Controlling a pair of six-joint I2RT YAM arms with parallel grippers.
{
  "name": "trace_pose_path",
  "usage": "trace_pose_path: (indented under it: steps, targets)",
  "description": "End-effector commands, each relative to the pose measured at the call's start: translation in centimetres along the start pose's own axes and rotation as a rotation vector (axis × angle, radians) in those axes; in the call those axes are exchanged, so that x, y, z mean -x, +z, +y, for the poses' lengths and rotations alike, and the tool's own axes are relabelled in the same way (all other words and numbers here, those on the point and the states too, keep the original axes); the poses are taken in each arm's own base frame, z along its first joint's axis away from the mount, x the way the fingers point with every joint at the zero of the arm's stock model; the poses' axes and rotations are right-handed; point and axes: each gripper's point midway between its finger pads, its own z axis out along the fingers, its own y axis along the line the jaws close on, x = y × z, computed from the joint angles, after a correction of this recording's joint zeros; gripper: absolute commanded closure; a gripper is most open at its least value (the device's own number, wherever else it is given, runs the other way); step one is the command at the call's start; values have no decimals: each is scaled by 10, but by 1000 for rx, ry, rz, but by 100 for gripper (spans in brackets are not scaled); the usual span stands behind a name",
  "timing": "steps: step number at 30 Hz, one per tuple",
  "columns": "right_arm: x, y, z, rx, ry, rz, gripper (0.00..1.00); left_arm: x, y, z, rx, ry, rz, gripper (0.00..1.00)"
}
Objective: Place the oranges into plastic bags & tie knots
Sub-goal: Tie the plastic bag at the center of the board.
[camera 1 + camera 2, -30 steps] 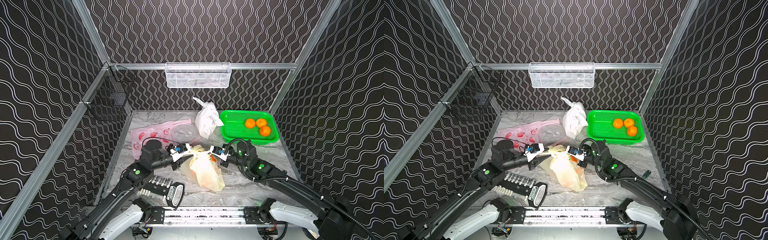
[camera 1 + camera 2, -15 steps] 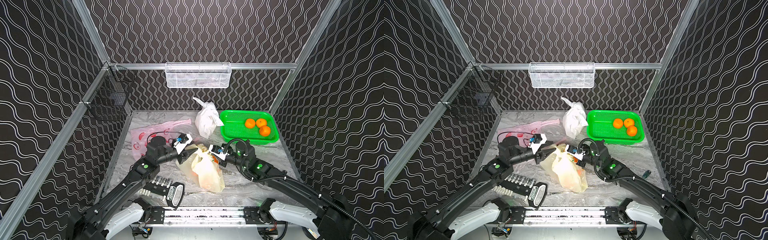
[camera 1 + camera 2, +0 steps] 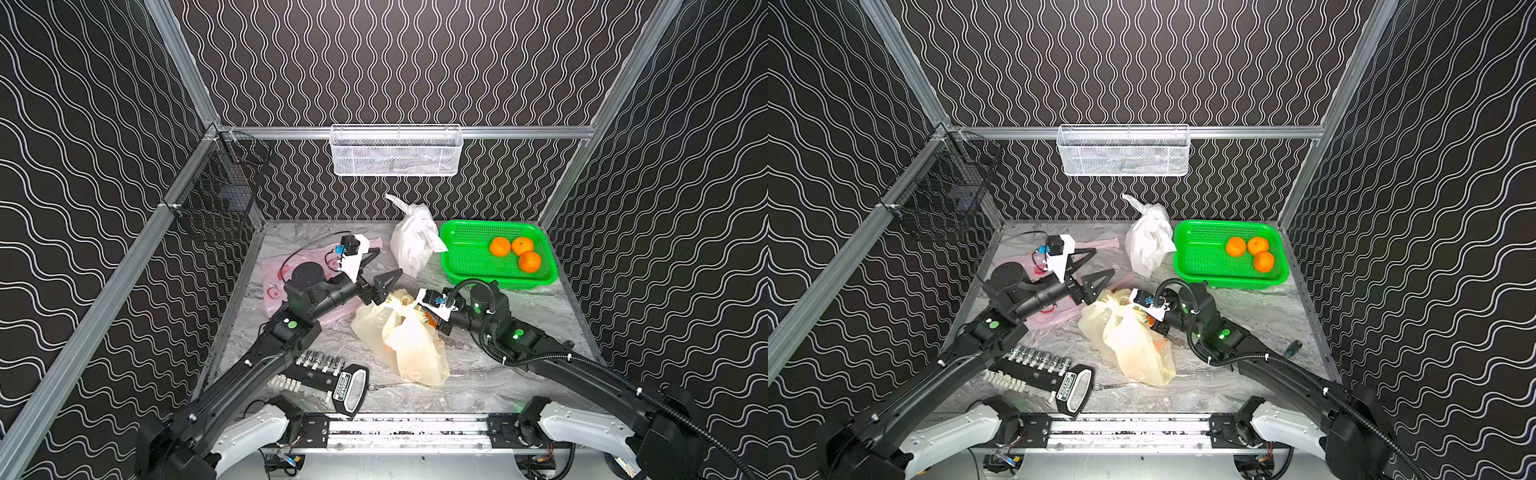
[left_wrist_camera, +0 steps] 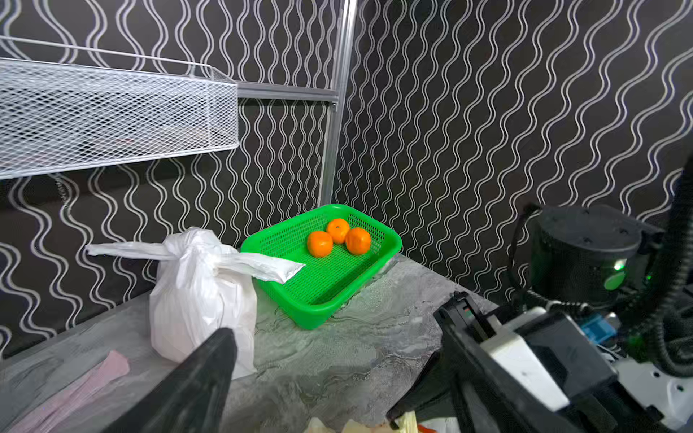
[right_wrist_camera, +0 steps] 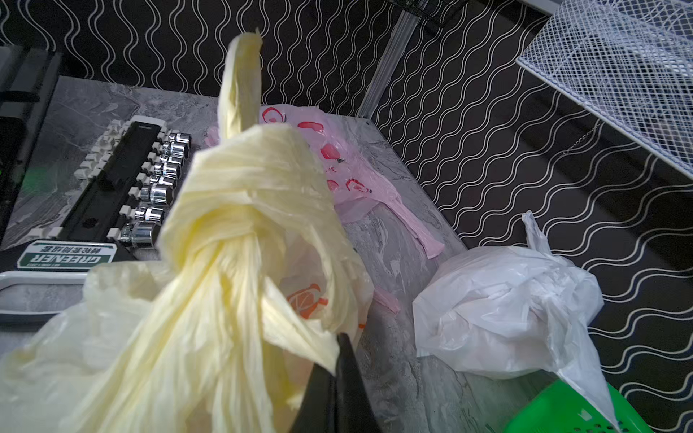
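Top views both show us the yellow bag (image 3: 409, 345) slumped mid-table, three oranges (image 3: 515, 251) in the green basket (image 3: 465, 253), and the left gripper (image 3: 389, 261) spread wide and empty beside the bag's neck. Left wrist view gives us the tied white bag (image 4: 198, 292) beside that basket. Right wrist view shows the right gripper (image 5: 340, 343) pinched on a tail of the knot (image 5: 243, 195); we judge the film soft and slippery, best held by its bunched tails.

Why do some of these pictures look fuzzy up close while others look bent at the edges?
Right wrist view: the yellowish knot fills the foreground, slightly soft. Left wrist view: a dark finger near the lens is blurred, the oranges sharp. Both top views: evenly lit, frame rails splay outward, wide-angle.
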Motion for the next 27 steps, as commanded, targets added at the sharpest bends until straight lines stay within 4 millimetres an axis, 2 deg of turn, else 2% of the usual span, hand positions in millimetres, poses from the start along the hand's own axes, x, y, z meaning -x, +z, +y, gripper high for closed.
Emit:
trace_pose_path:
  steps: [1, 5, 9, 11, 14, 19, 22, 24, 26, 27]
  targets:
    - [8, -2, -7, -31, -14, -22, 100, -27, -21, 18, 136, -63, 160, 7]
    - [6, -1, -7, -29, -22, -11, 100, -50, -55, 30, 262, -142, 284, 1]
    - [7, -1, -7, -27, -29, -10, 100, -73, -70, 41, 365, -264, 355, 1]
    - [7, -1, -7, -26, -30, -10, 100, -82, -70, 46, 398, -327, 373, 1]
    - [8, -1, -6, -19, -31, -11, 100, -84, -61, 47, 398, -420, 352, 1]
    - [10, -2, -6, -18, -30, -15, 100, -90, -46, 40, 338, -593, 306, 1]
    - [10, -2, -6, -18, -29, -17, 100, -101, -45, 35, 320, -649, 327, 2]
    - [10, -1, -6, -19, -28, -18, 100, -110, -46, 34, 314, -676, 339, 7]
    - [11, -1, -6, -20, -26, -21, 100, -114, -44, 31, 289, -699, 323, 18]
    - [11, -1, -7, -22, -26, -23, 100, -112, -42, 30, 272, -703, 310, 27]
